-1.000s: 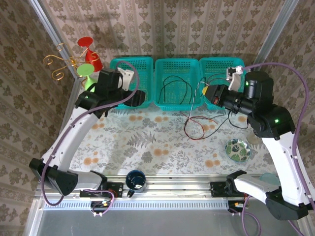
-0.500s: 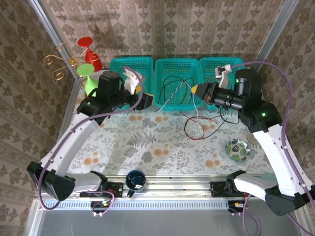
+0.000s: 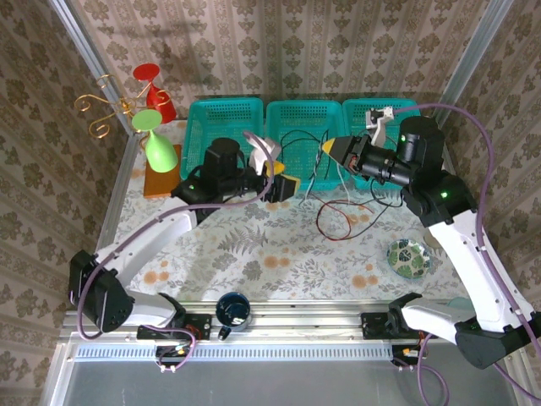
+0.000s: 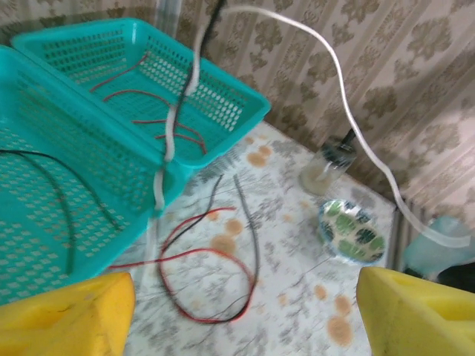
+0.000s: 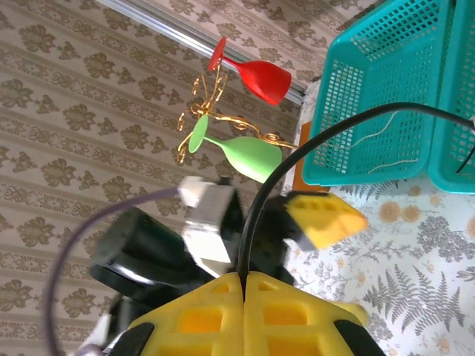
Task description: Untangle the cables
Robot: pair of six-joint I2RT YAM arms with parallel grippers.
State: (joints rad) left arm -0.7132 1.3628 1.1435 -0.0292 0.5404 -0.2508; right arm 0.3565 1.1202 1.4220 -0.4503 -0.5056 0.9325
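The cables are thin black, red and white wires. My right gripper [image 3: 329, 149] is shut on a black cable [image 5: 254, 215], held above the middle teal basket [image 3: 303, 110]. White strands [image 4: 169, 144] hang down past the basket's rim. A red and black loop [image 3: 321, 222] lies on the floral table just in front of the baskets, and it shows below my left gripper [image 4: 237, 319] as a red loop [image 4: 188, 251]. My left gripper [image 3: 283, 178] stands open just left of the hanging strands, with nothing between its yellow fingertips [image 4: 67, 311].
Three teal baskets line the back; the right one [image 3: 380, 110] holds red wire. A patterned bowl [image 3: 409, 258] sits at the right, a dark cup [image 3: 232, 310] at the front edge. A green glass [image 3: 161, 148], a red glass [image 3: 156, 93] and a gold wire stand [image 3: 101, 106] are at the back left.
My left arm has swung right, from the left basket to the middle basket's front. My right gripper has moved left over the middle basket, still shut on the black cable.
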